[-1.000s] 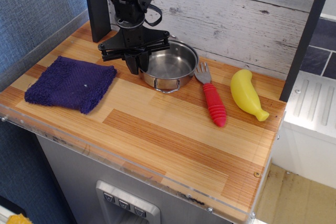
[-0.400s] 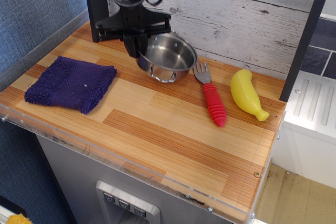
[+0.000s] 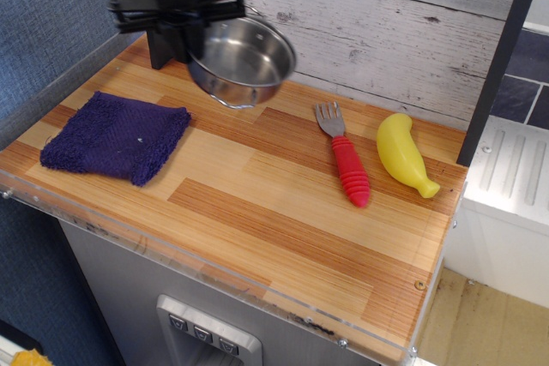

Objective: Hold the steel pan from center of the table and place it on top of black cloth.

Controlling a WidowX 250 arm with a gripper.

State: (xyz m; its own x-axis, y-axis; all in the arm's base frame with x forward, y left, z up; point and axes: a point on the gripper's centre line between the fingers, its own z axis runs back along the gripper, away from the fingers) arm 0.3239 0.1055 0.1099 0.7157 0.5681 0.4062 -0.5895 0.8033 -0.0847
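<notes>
The steel pan [image 3: 244, 62] is a small shiny round pot with wire loop handles. It hangs tilted in the air above the back of the wooden table [image 3: 283, 212]. My black gripper [image 3: 190, 45] is shut on the pan's left rim. The black cloth [image 3: 116, 136], a dark purple-navy knitted square, lies flat on the table's left side, below and to the left of the pan.
A fork with a red handle [image 3: 345, 162] and a yellow toy banana [image 3: 403, 154] lie at the right. A dark post [image 3: 159, 27] stands at the back left behind my gripper. A grey plank wall [image 3: 386, 23] runs along the back.
My gripper has lifted the pan off the table and carried it up and to the left, toward the cloth. The pan now tilts in the air.
</notes>
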